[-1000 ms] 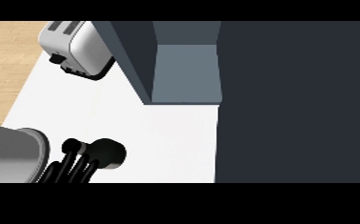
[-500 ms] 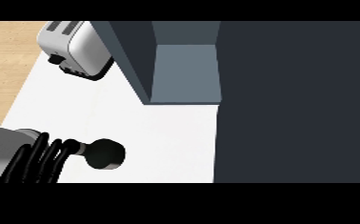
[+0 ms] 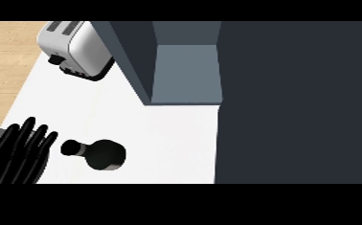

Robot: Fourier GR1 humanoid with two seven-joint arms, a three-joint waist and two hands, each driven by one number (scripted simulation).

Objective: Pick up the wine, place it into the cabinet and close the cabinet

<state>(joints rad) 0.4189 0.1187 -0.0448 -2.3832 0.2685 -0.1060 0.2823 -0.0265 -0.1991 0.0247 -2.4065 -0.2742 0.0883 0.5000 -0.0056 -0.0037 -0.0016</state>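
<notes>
The wine bottle (image 3: pixel 102 154) is black and stands on the white counter (image 3: pixel 163 138) at the lower left, its small cap pointing towards the left. My left hand (image 3: pixel 25 150) shows at the left edge, just left of the bottle's cap and apart from it, fingers straight and pointing up, holding nothing. The cabinet (image 3: pixel 185 71) stands open at the top middle, with a grey-blue inside that has nothing in it. Its dark door (image 3: pixel 290 99) fills the right side of the view. My right hand does not show.
A silver toaster (image 3: pixel 74 49) sits at the counter's back left, next to the cabinet's left wall. Wooden floor (image 3: pixel 17 61) shows beyond the counter's left edge. Bare white counter lies between the bottle and the cabinet.
My left hand has drawn back to the left, away from the bottle, and its grey forearm has left the view. The bottle stays where it was and now shows whole.
</notes>
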